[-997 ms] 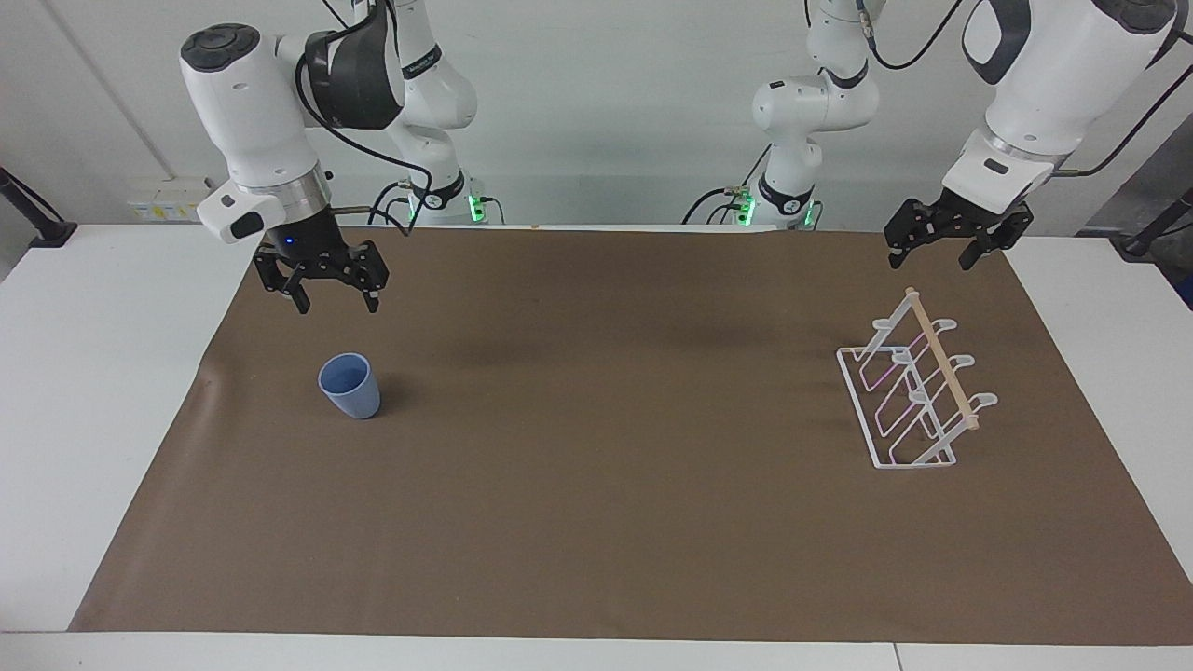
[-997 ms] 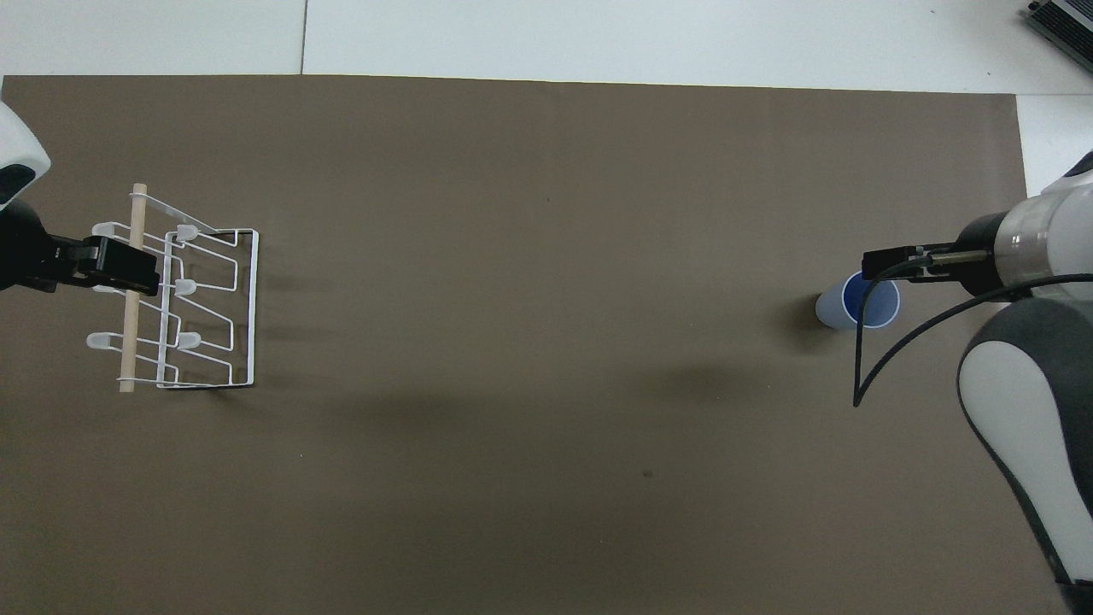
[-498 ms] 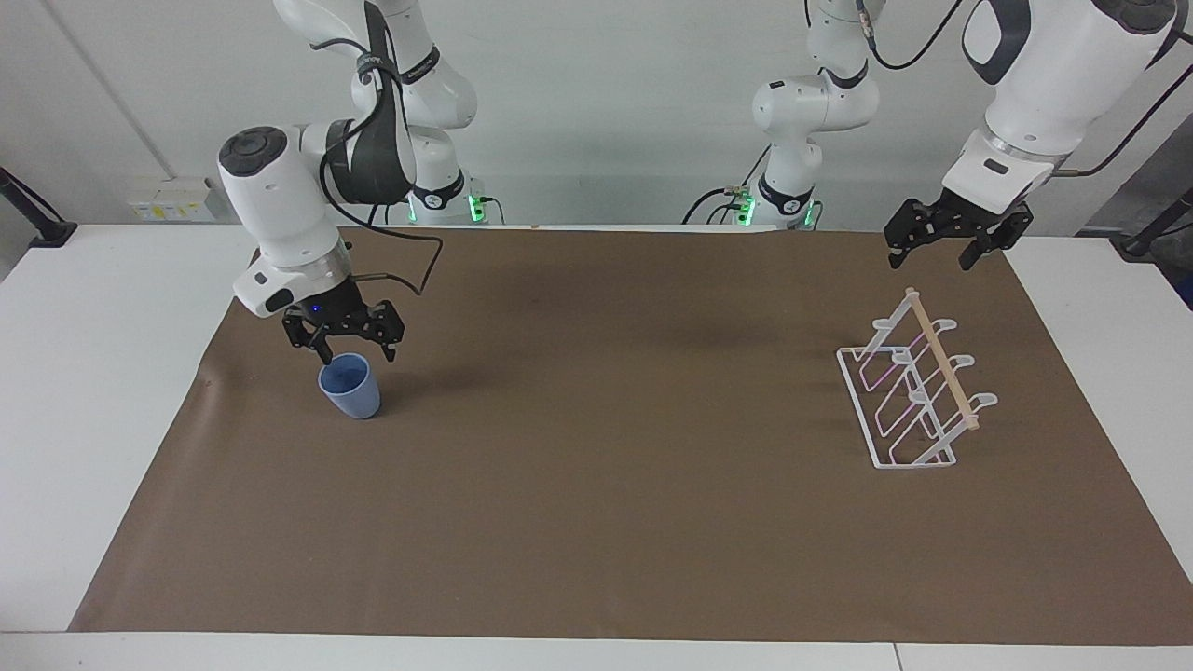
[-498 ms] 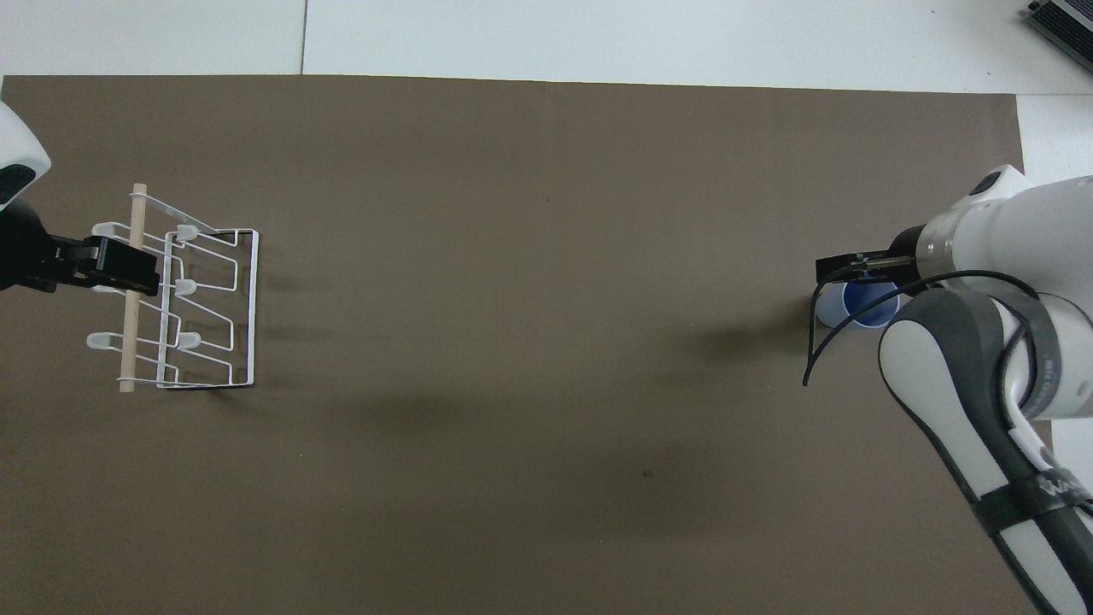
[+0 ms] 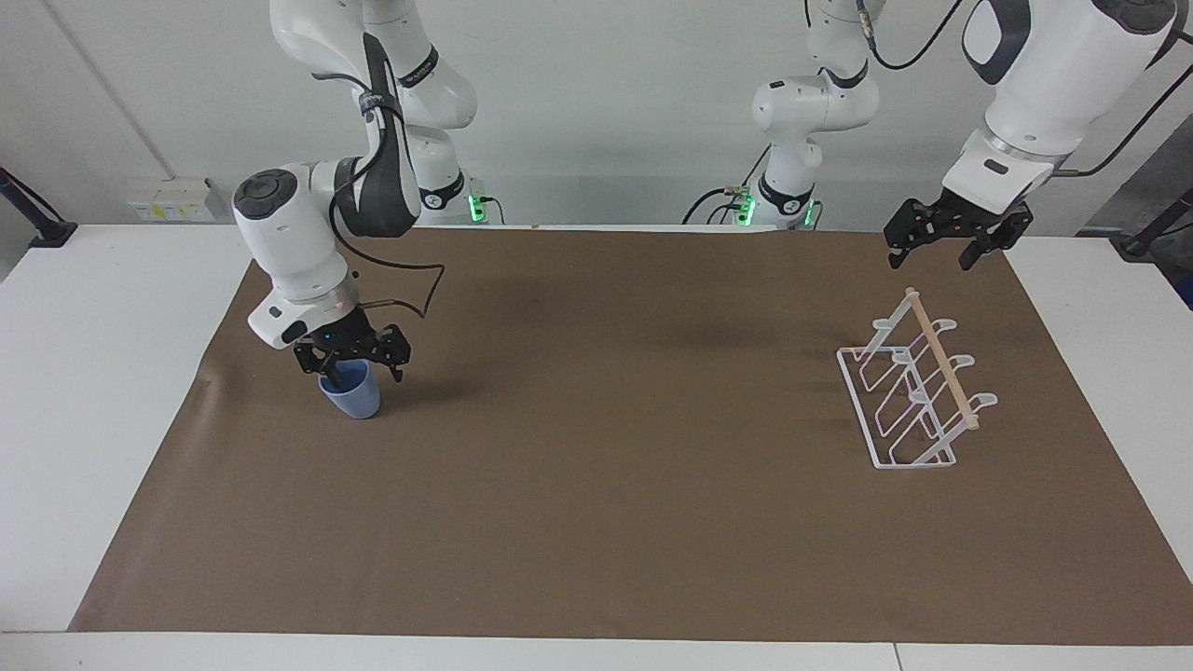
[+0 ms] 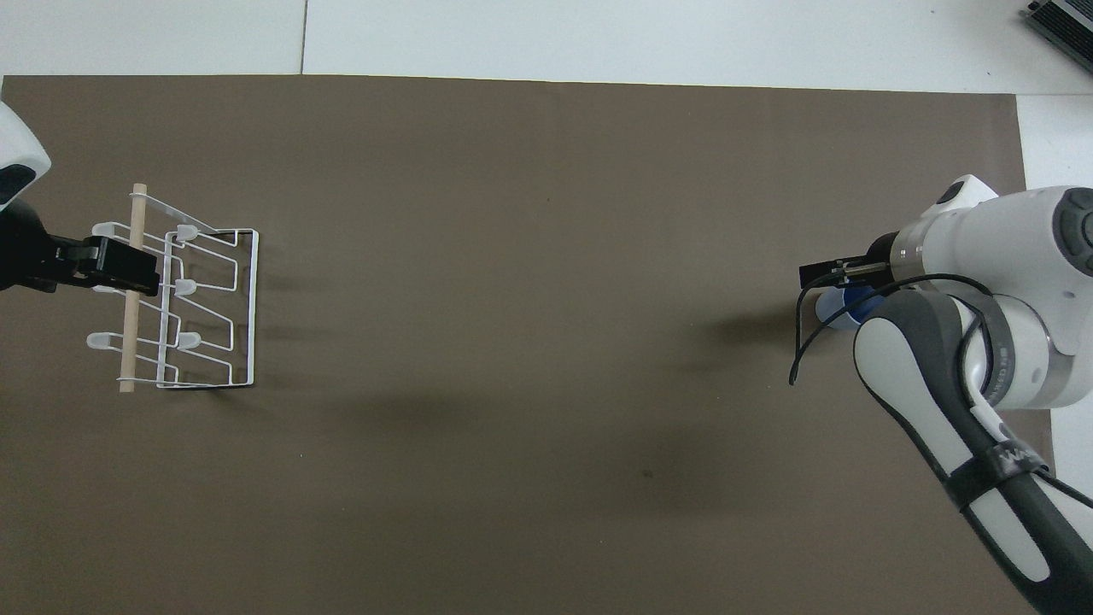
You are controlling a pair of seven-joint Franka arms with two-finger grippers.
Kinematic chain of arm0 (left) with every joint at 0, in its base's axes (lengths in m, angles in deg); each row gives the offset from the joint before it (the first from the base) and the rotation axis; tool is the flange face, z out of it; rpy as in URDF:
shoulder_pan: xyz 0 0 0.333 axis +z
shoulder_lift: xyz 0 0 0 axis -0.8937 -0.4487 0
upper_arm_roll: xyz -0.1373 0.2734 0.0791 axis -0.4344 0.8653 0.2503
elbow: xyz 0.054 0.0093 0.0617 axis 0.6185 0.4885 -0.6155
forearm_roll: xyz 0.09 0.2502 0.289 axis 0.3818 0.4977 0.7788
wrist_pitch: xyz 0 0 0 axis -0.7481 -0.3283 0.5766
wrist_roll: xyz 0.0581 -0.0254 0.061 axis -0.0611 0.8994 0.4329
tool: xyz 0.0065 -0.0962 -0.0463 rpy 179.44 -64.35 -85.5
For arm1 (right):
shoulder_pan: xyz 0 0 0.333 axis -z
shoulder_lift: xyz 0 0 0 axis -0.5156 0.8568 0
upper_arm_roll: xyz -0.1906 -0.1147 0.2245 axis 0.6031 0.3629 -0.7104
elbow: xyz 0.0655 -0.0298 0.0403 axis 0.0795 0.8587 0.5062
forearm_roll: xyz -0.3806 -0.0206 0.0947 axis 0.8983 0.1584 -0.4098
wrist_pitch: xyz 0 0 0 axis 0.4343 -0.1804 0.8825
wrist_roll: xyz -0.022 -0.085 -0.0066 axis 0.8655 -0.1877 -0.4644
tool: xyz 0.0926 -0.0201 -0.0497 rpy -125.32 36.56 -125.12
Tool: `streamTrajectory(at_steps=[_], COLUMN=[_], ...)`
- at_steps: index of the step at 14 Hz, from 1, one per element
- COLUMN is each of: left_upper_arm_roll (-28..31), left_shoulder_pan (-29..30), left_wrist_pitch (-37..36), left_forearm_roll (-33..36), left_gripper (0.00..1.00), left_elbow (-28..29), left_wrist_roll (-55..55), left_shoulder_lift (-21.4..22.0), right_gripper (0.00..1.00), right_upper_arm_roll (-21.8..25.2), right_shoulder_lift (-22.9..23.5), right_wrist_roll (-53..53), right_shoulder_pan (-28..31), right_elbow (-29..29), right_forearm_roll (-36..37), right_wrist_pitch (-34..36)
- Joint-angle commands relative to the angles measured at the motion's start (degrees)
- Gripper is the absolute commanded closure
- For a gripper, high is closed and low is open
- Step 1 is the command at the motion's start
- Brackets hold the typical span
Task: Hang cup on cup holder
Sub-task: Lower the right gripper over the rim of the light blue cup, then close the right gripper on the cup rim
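Note:
The light blue cup (image 5: 354,399) stands upright on the brown mat toward the right arm's end of the table. In the overhead view the right arm covers most of the cup (image 6: 830,313). My right gripper (image 5: 359,371) (image 6: 832,278) is just above the cup, open and still coming down, with its fingers not yet around it. The white wire cup holder (image 5: 949,373) (image 6: 254,307), with a wooden dowel on top, stands at the left arm's end. My left gripper (image 5: 941,247) (image 6: 128,265) hangs open in the air over the holder and waits.
A brown mat (image 5: 596,485) covers most of the white table (image 5: 112,373). Both arm bases stand along the robots' edge. A black cable loops from the right wrist beside the cup.
My right gripper has come down from well above the mat to just above the cup, staying open. The cup, the holder and the left arm have not moved.

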Motion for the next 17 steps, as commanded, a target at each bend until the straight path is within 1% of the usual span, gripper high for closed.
streamTrajectory(at_steps=[1, 6, 12, 14, 17], left_upper_arm_roll=[-0.1, -0.1, -0.2, -0.1, -0.1], left_shoulder_pan=[0.7, 0.7, 0.7, 0.7, 0.7], left_wrist_pitch=[0.7, 0.7, 0.7, 0.7, 0.7], left_forearm_roll=[-0.2, -0.2, -0.2, -0.2, -0.2], left_gripper=[0.0, 0.0, 0.0, 0.0, 0.0], left_elbow=[2.0, 2.0, 2.0, 2.0, 2.0], left_wrist_roll=[-0.4, -0.4, -0.5, -0.4, -0.4], left_shoulder_lift=[1.7, 1.7, 1.7, 1.7, 1.7], right_gripper=[0.0, 0.0, 0.0, 0.13, 0.28], right_upper_arm_roll=[-0.4, -0.3, -0.3, -0.3, -0.3], right_shoulder_lift=[-0.7, -0.7, 0.2, 0.2, 0.2], right_wrist_roll=[-1.8, -1.7, -1.7, -1.7, -1.8], right_shoulder_pan=[0.7, 0.7, 1.1, 1.1, 1.1], right_elbow=[3.5, 6.4, 7.1, 7.2, 7.2], right_forearm_roll=[-0.7, -0.8, -0.7, -0.7, -0.7], right_wrist_pitch=[-3.4, -6.6, -8.0, -7.9, -7.9])
